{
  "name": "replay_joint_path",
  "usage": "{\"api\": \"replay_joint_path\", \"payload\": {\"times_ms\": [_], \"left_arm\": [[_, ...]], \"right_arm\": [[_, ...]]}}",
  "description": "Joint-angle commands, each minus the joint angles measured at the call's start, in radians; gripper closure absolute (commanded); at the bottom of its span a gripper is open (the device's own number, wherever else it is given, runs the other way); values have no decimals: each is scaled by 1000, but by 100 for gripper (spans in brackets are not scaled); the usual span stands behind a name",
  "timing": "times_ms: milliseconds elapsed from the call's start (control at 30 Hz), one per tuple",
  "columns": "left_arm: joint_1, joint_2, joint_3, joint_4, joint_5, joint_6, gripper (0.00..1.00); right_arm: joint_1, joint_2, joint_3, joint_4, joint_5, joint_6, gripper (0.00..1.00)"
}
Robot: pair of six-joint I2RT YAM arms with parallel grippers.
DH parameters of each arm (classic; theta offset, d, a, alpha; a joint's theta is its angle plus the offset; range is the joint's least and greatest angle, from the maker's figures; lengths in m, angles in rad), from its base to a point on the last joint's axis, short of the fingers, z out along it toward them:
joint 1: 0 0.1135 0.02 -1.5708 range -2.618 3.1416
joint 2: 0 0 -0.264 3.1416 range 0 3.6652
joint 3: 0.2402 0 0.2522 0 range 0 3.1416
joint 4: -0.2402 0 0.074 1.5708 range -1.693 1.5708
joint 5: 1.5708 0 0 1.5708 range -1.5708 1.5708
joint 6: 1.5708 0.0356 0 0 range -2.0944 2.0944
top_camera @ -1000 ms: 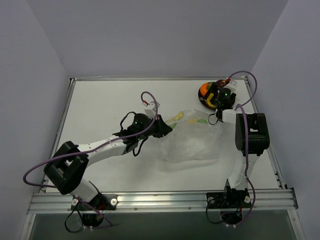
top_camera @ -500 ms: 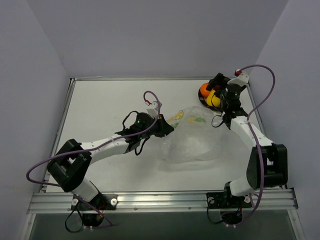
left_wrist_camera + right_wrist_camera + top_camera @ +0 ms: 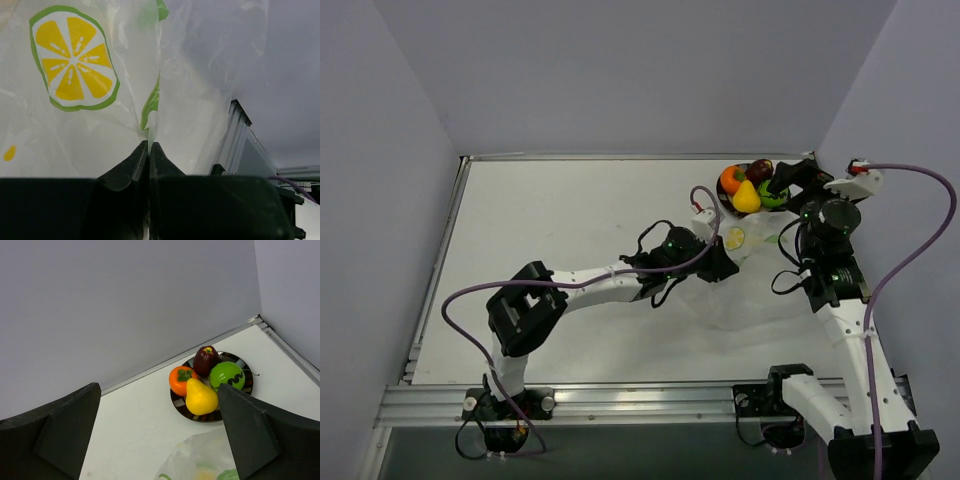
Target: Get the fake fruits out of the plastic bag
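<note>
Several fake fruits lie on a round dark-rimmed plate (image 3: pixel 208 417) in the table's far right corner: an orange one (image 3: pixel 180 381), a yellow pear (image 3: pixel 201 398), a dark red one (image 3: pixel 205 360) and a green one (image 3: pixel 226 375). The top view shows the plate (image 3: pixel 724 201) too. My right gripper (image 3: pixel 159 390) is open and empty, hanging above and just right of the plate (image 3: pixel 784 184). The plastic bag (image 3: pixel 752 292), wrinkled clear film with a lemon-slice print (image 3: pixel 75 57), lies just in front of the plate. My left gripper (image 3: pixel 149 146) is shut on a fold of its film (image 3: pixel 724 264).
The grey back wall and the right wall meet just behind the plate. A raised metal edge (image 3: pixel 287 347) runs along the table's right side. A purple cable (image 3: pixel 920 205) loops off the right arm. The left arm (image 3: pixel 600 282) stretches across the table's middle.
My left gripper has dragged the bag to the right, up to the plate. My right arm has swung back off the plate toward the right wall, uncovering all the fruits.
</note>
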Motion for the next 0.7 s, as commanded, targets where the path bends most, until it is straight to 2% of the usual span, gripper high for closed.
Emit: {"api": "replay_joint_path", "payload": {"times_ms": [0, 100, 167, 233, 300, 467, 600, 667], "left_arm": [[-18, -19, 97, -15, -1, 22, 98], [-14, -43, 83, -46, -59, 22, 93], [-9, -59, 67, -58, -82, 25, 84], [-6, -91, 36, -63, -105, 25, 68], [-3, -137, 21, -71, -110, 40, 6], [-3, -293, 10, -205, -226, 187, 6], [-12, -526, -18, -351, -373, 299, 6], [-17, -653, -47, -434, -449, 379, 6]], "right_arm": [[-2, -69, 33, -98, -31, -3, 3], [-4, -120, 25, -142, -43, 4, 2], [-4, -159, 19, -162, -70, 19, 2], [-4, -189, 17, -182, -83, 33, 1], [-4, -229, 30, -211, -81, 46, 0], [-4, -330, 74, -261, -26, 51, 0], [-4, -437, 56, -264, -8, 54, 0], [17, -512, -21, -267, 29, 48, 0]]}}
